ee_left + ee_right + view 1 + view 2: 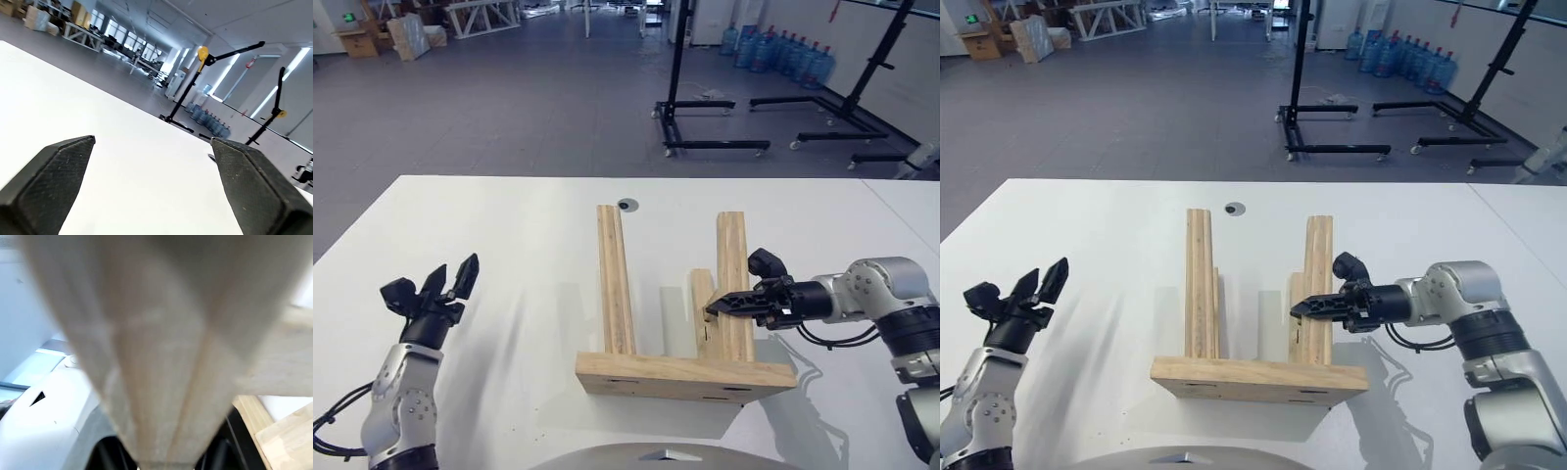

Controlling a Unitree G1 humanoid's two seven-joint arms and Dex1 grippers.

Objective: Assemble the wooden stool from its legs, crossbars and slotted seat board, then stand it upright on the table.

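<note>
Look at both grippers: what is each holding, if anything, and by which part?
The right gripper grips the stool's right leg near the seat board. The left gripper is open, holding nothing.

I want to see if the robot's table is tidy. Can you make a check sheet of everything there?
Surface: white table, flat.
Job's things: pale wooden seat board on its edge, nearest the robot; left wooden leg and right wooden leg point away from it; short wooden bar beside the right one.
Clutter: small dark round spot beyond the legs.
Grippers: left gripper open, raised at left; right gripper shut on the right leg.
Cables: black cable under the right wrist.
Surroundings: grey floor, black wheeled stands, blue water bottles.
</note>
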